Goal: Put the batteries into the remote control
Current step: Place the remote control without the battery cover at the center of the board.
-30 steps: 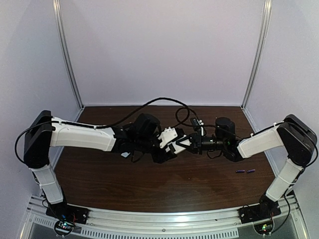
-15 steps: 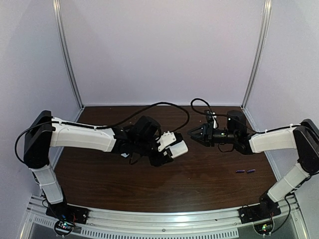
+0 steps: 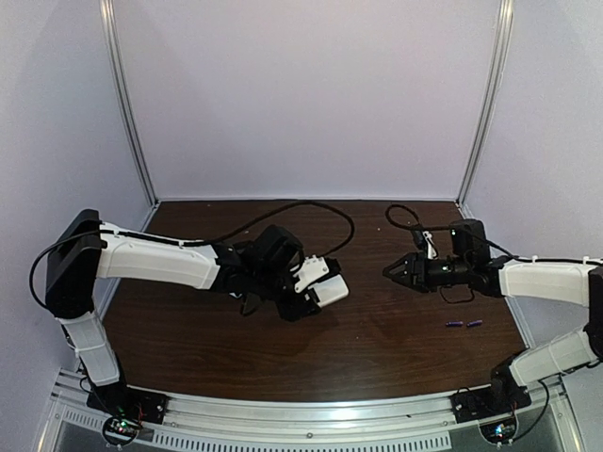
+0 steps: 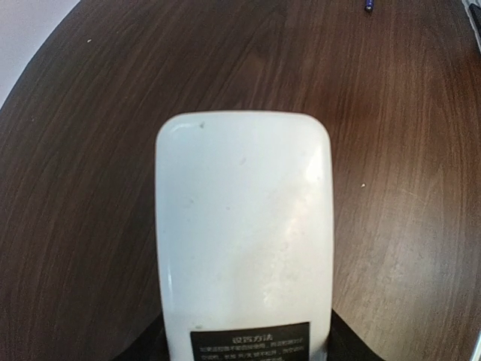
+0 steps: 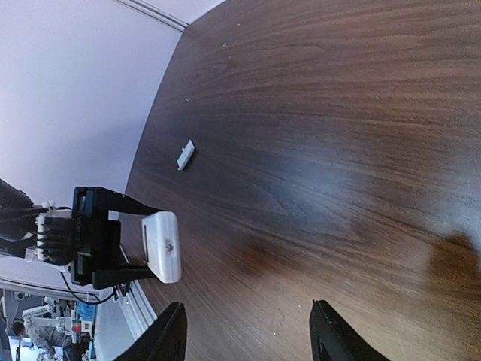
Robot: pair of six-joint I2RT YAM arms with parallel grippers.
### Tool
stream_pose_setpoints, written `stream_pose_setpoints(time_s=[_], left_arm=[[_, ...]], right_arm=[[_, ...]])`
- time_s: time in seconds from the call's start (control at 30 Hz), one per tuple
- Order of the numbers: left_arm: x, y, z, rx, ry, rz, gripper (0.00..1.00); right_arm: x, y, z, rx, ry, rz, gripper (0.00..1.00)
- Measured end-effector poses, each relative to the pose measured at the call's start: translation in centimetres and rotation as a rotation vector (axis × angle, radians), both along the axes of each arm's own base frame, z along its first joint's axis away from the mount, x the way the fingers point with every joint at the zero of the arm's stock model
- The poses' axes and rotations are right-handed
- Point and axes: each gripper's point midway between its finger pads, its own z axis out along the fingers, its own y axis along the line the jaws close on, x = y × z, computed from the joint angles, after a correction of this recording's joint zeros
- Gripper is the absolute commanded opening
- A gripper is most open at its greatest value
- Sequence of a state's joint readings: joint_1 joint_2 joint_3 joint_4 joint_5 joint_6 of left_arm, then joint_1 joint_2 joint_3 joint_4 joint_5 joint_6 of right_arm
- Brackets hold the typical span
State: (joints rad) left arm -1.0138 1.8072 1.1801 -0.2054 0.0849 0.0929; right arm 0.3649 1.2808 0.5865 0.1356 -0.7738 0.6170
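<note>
The white remote control (image 3: 325, 286) is held above the table, and my left gripper (image 3: 309, 294) is shut on its near end. In the left wrist view its plain white back (image 4: 244, 226) with a black label fills the frame, with my dark fingers (image 4: 347, 347) at either side. My right gripper (image 3: 393, 271) stands open and empty, well right of the remote. The right wrist view shows its spread fingertips (image 5: 171, 332) and the remote's end (image 5: 162, 247) ahead. Two purple-blue batteries (image 3: 464, 324) lie end to end on the table at the right, below the right arm.
A small loose white flat piece (image 5: 185, 155) lies on the dark wood table (image 3: 377, 348) beyond the remote. One battery tip (image 4: 369, 5) shows at the top of the left wrist view. White walls and metal posts enclose the table; cables loop over both wrists.
My right gripper has opened and drawn back to the right, away from the remote. The left gripper keeps hold of the remote and has shifted slightly left and lower in the view.
</note>
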Motion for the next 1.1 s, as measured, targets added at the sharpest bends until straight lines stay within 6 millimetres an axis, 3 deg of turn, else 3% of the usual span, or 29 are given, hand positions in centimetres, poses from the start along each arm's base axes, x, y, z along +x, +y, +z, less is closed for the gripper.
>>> stream_pose_setpoints(time_s=[0.2,0.4,0.53,0.77,1.1], left_arm=[[0.2,-0.1,-0.8,0.013,0.006,0.004,0.35],[0.2,0.2,-2.4,0.04,0.034,0.027,0.36],[0.5,0.6,-3.2,0.053,0.054,0.052,0.37],[0.3,2.4,-7.6,0.168,0.138,0.091,0.4],[0.4,2.5,-7.7,0.171,0.167,0.13,0.42]], right_arm=[[-1.2,-3.6,-2.0,-0.175,0.054,-0.057,0.57],[-1.1,-6.2,0.0,-0.342,0.012,-0.115,0.57],[-1.8,-7.7,-0.6,-0.426,0.05,-0.16,0.57],[-3.9,-10.3,-2.4,-0.575,0.187,-0.257,0.56],[-6.6,-14.1,-3.8,-0.62,0.293,-0.487,0.59]])
